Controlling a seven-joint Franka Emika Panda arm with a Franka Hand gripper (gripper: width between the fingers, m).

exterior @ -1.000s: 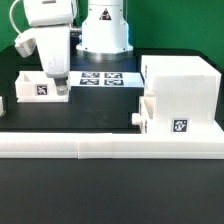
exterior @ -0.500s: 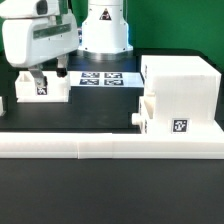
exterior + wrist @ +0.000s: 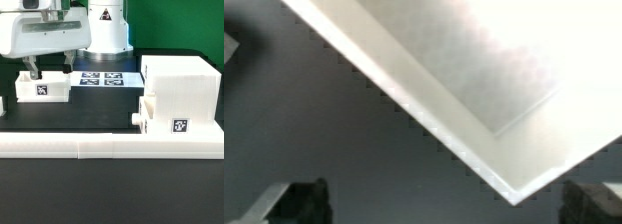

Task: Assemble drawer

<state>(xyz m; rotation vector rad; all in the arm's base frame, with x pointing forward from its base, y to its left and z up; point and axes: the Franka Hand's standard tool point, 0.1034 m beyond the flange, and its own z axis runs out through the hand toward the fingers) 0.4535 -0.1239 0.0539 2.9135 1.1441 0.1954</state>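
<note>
White plastic boxy casing (image 3: 182,80) stands at the exterior view's right, one small knobbed tray (image 3: 165,117) close against its lower front — fully seated or not, I can't tell. The other white tray (image 3: 42,89) lies loose, well apart — the gripper (image 3: 46,72) hangs over it, fingers spread, holding nothing.

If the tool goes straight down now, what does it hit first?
Probably the small tray below the open tool; the wrist view shows only its corner there, so it might reach table instead.

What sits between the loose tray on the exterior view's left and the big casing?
The marker board lies flat on the black table between the tray and the casing. The exterior view shows it.
</note>
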